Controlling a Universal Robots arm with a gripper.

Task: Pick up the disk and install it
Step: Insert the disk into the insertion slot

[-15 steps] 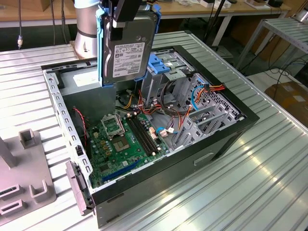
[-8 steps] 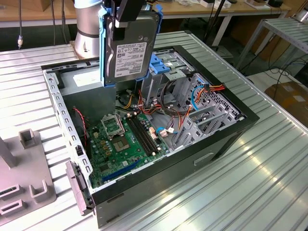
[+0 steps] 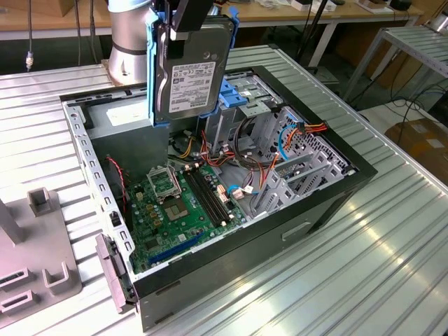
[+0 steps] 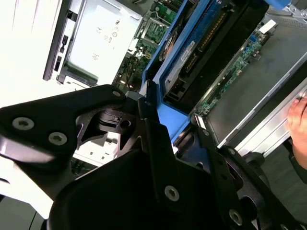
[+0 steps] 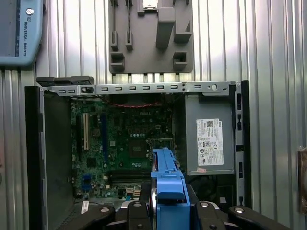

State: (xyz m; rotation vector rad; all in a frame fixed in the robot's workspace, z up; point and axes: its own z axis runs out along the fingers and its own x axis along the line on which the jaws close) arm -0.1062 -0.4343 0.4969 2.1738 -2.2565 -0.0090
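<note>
the flat silver-grey metal disk (image 3: 190, 78) with white label and blue plastic rails hangs upright in the air above the open black computer case (image 3: 336, 192); the black gripper (image 3: 182, 28) is clenched on its top edge; below lies the green motherboard (image 3: 175, 203); the case rests on a ribbed metal table (image 3: 364, 280)

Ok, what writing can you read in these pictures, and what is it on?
White label on the disk: too small to read.
White sticker on the power supply box: too small to read.
Motherboard: "DELL"; other markings too small to read.
Blue-grey cover: brand lettering only, not quoted.
</note>
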